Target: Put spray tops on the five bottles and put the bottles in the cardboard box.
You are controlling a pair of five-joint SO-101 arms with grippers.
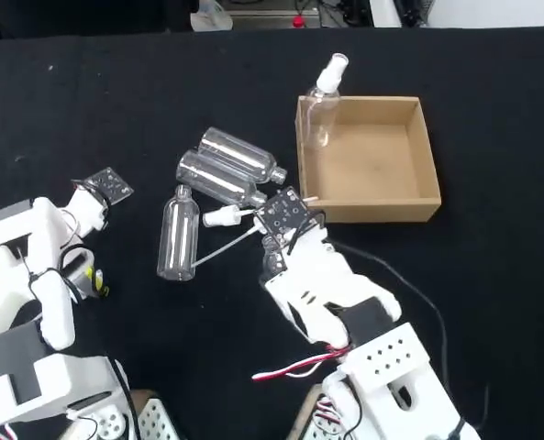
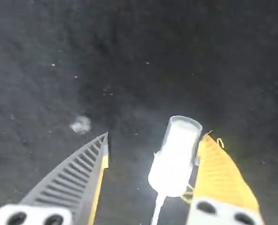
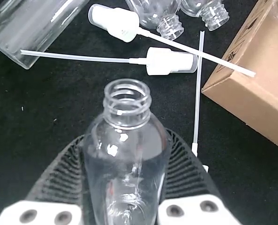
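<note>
My right gripper (image 3: 127,140) is shut on a clear bottle (image 3: 127,117) whose threaded neck is bare and points away from the wrist. Just beyond that neck two white spray tops (image 3: 171,61) (image 3: 115,21) lie on the black table, their long tubes pointing opposite ways. In the high view this gripper (image 1: 279,240) sits close to the near left corner of the cardboard box (image 1: 427,206). One capped bottle (image 1: 325,101) stands in the box's far left corner. My left gripper (image 2: 156,138) is open; a white spray top (image 2: 176,154) rests against its yellow finger (image 2: 218,173).
Three uncapped clear bottles (image 1: 239,156) (image 1: 218,179) (image 1: 178,234) lie on the cloth left of the box, beside the loose spray tops (image 1: 221,217). The left arm (image 1: 33,275) stands at the table's left side.
</note>
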